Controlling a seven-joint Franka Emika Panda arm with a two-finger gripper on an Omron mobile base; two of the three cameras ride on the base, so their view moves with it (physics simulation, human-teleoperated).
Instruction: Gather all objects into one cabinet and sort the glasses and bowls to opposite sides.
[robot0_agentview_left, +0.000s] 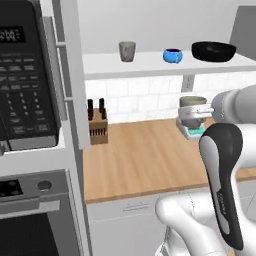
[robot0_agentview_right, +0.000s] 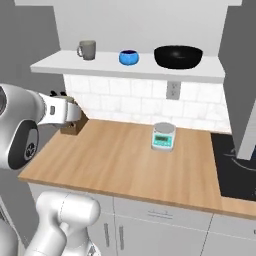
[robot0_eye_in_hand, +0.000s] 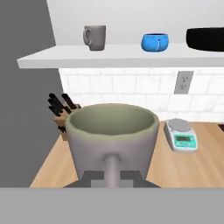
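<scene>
Hand view: claw (robot0_eye_in_hand: 112, 181) gripping grey-olive cup (robot0_eye_in_hand: 112, 135) above bench (robot0_eye_in_hand: 201, 168); second cup (robot0_eye_in_hand: 95, 37) at 12 o'clock on cabinet shelf (robot0_eye_in_hand: 65, 57).

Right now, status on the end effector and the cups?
End effector shut on second cup, above counter. First cup, blue bowl, black bowl on shelf. Path unobstructed.

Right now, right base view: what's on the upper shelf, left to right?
Grey cup → small blue bowl → wide black bowl, all standing apart on the white shelf.
</scene>
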